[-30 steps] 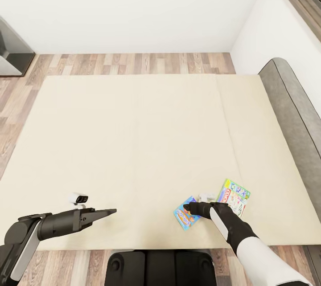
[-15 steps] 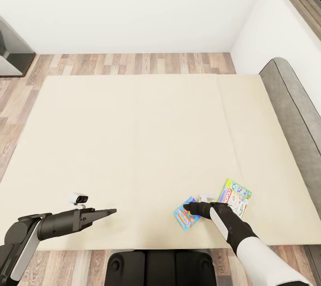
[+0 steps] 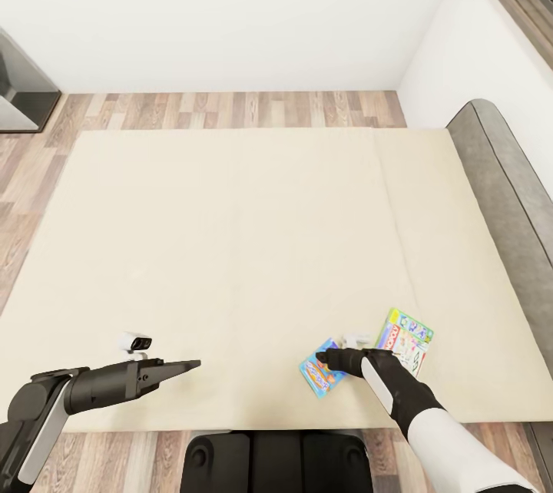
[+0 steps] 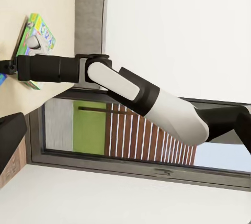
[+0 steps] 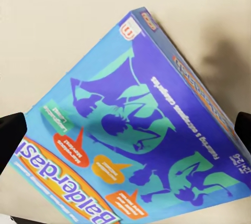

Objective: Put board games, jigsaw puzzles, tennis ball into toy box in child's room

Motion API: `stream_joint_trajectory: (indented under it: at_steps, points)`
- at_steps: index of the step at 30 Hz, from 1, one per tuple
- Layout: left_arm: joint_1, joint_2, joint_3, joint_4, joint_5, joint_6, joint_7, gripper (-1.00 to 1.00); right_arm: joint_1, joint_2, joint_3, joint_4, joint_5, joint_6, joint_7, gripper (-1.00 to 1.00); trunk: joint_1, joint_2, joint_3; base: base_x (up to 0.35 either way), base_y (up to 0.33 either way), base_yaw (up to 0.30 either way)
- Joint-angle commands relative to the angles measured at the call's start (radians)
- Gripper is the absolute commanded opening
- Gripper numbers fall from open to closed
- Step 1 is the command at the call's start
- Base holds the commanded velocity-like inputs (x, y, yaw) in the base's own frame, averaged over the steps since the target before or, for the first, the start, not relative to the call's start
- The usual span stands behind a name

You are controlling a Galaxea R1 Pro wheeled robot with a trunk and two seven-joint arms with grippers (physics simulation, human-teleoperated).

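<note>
From the head view, my right gripper (image 3: 322, 358) hovers low over the blue board game (image 3: 319, 375) on the bed (image 3: 230, 247); the pale board game (image 3: 405, 339) lies behind my wrist. My left gripper (image 3: 192, 363) is wide open, idle.

In the right wrist view the fingertips (image 5: 11, 132) stand wide, straddling the box. It's thin and flat, so I risk pinching mattress or skidding it.
</note>
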Motion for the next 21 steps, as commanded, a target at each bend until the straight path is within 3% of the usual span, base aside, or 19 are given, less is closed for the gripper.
stream_joint_trajectory:
  at_steps: [1, 21]
  points:
    - [0.000, 0.000, 0.000, 0.000, 0.001, 0.010, -0.002, 1.00, 0.000, 0.000, 0.001, -0.001, -0.001, 0.005, 0.001, 1.00, 0.001, -0.001, -0.001, 0.000, 0.046, 0.000]
    - [0.000, 0.000, 0.000, 0.000, 0.001, 0.010, -0.002, 1.00, 0.000, 0.000, 0.001, -0.001, -0.001, 0.005, 0.001, 1.00, 0.001, -0.001, -0.001, -0.002, 0.027, 0.000]
